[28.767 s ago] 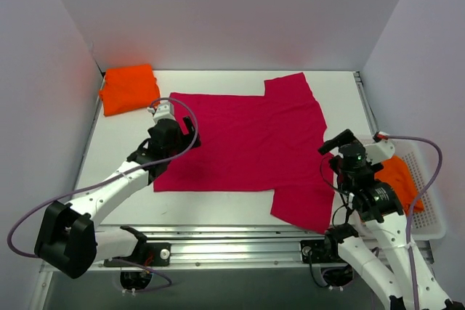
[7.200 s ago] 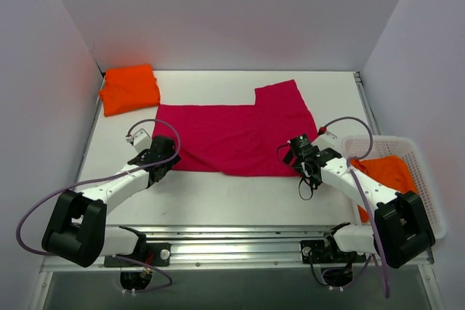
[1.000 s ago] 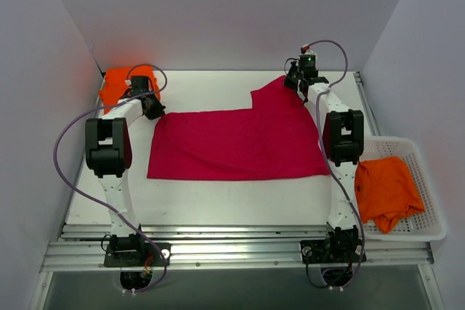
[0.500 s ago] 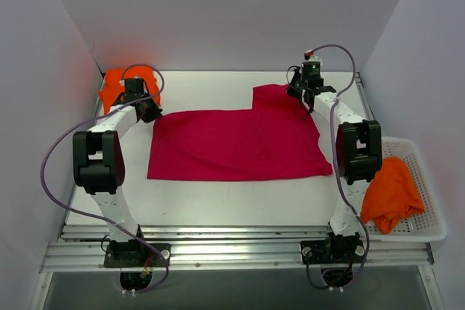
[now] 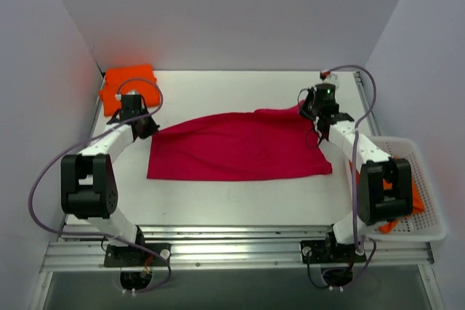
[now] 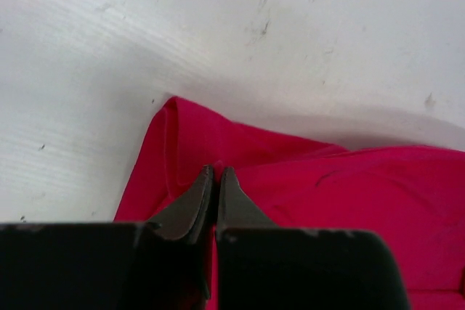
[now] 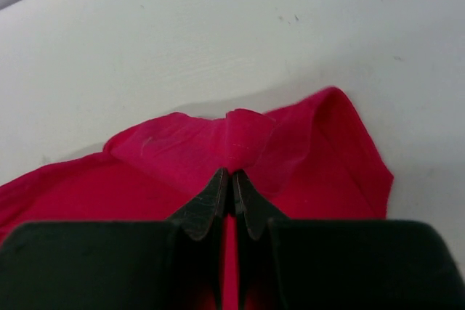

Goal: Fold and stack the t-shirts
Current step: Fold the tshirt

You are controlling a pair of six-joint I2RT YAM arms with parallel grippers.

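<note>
My left gripper (image 6: 216,178) and right gripper (image 7: 232,178) each pinch a far corner of the pink shirt (image 5: 240,152), its near half flat on the table (image 5: 218,201). Thin pinches may slip; uneven pulling could skew the fold.

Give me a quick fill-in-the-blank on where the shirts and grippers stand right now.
The left gripper and right gripper are both ___ on the crimson shirt.
The folded orange shirt lies at the far ___ corner of the table.
The white basket holds a crumpled shirt coloured ___.
Missing: shut; left; orange.
</note>
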